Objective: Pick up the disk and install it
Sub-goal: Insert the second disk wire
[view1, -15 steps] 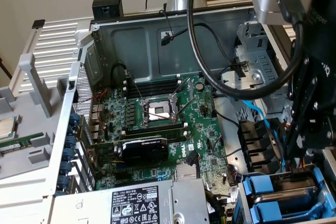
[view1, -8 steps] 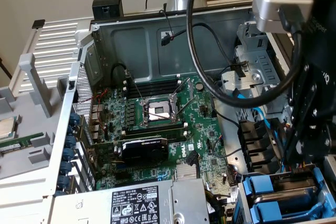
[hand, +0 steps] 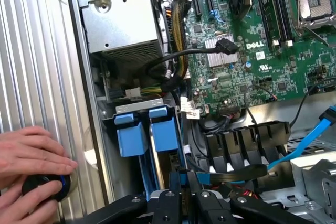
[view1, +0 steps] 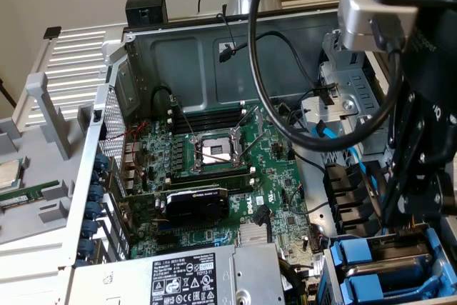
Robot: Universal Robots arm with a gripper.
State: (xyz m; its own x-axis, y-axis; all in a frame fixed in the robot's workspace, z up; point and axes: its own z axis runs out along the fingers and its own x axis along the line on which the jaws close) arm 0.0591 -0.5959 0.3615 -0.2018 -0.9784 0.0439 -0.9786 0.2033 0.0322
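Clamped nearly shut, the gripper (hand: 184, 203) is seen empty over the drive cage (hand: 122, 109) at the open computer case's (hand: 42, 66) corner, beside two blue-tabbed trays (hand: 142, 132).

Even, soft indoor light fills both views, with no hard shadows; the case (view1: 214, 55) interior is dimmer along its back wall. Mild glare sits on the ribbed panel (hand: 37, 51) and the heatsink (hand: 218, 51). The arm (view1: 421, 105) close to the exterior camera looks dark and slightly soft.
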